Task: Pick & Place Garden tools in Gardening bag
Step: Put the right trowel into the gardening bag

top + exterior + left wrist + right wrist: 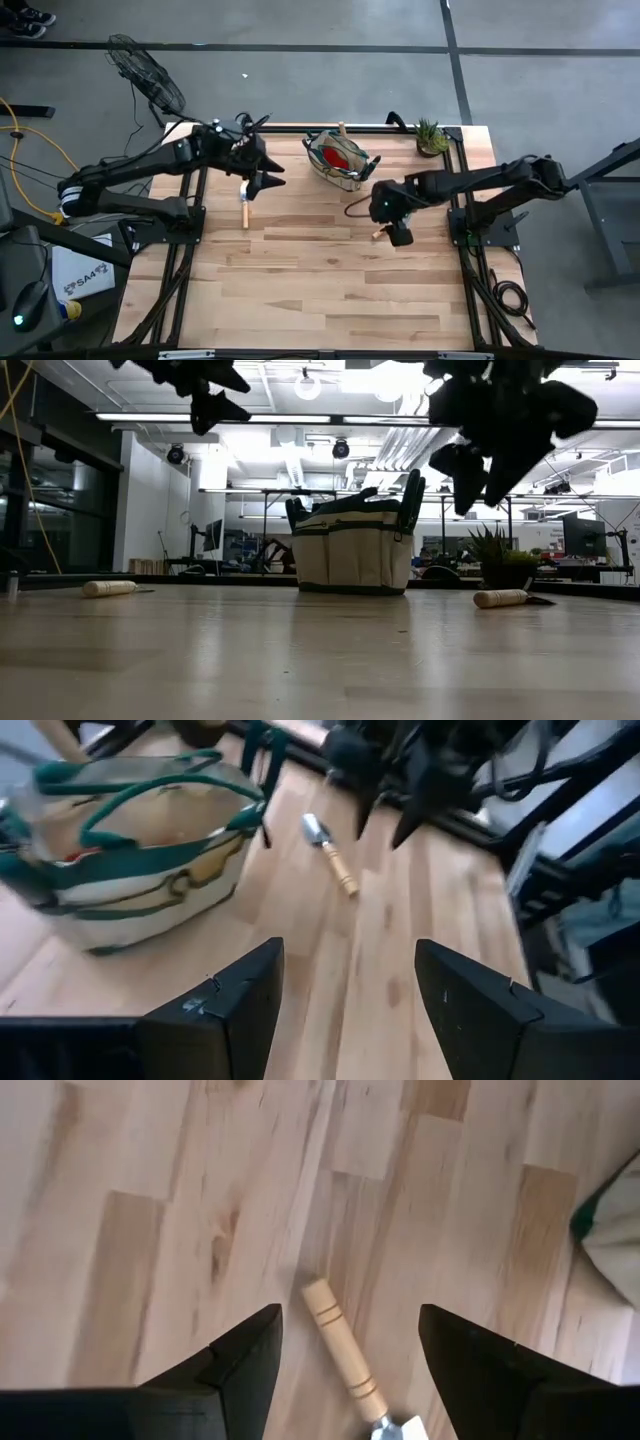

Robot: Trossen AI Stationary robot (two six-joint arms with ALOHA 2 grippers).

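Spread wide above a wooden-handled trowel (345, 1365) lying flat on the surface (330, 280): right tool (393, 225), holding nothing. Just beyond it, beige bag (338, 160) with red cloth (340, 156) inside. Left tool (262, 168) also spread wide, empty, above a second trowel (245, 205).

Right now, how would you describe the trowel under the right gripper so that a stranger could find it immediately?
Start at the beige bag near the table's far edge. In front of it, toward the right arm's side, the open right gripper hovers over a small trowel lying flat on the wood. Its pale wooden handle has two pairs of dark rings and meets a silver blade; the other tool lies under the left gripper.
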